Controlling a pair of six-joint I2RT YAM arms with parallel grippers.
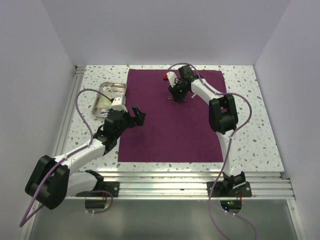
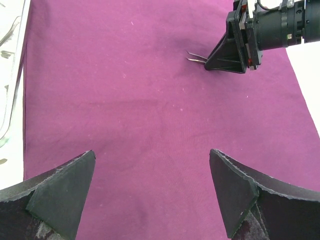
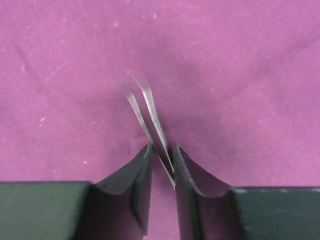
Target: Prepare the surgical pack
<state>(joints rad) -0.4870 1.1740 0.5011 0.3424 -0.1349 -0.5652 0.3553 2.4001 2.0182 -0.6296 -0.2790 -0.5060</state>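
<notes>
Top external view: the maroon cloth (image 1: pixel 172 115) is spread flat and open on the table (image 1: pixel 250 125), nothing yet wrapped. The steel tray (image 1: pixel 107 97) is noted just off the cloth's left edge, near its far corner, with white sachets (image 1: pixel 103 102) lying in it. The left gripper (image 1: pixel 137 116) is held above the cloth's left margin, jaws spread wide and empty. The right gripper (image 1: pixel 177 95) is lowered onto the far part of the cloth, right of centre, with thin metal tweezers (image 1: pixel 178 99) at its tip. Left wrist view: only bare cloth is seen between the left fingers (image 2: pixel 65 190); the tweezer prongs project from the right gripper toward the cloth's tray side, and the tray rim is glimpsed beyond that edge. Right wrist view: the jaws are closing around the tweezers, not yet pinched on them; the prong tips are blurred and lie on or just above the cloth, which cannot be told. Judgement: loading of instruments is in hand. The next move calls for a clean lift without snagging fabric, then carriage toward the tray.
</notes>
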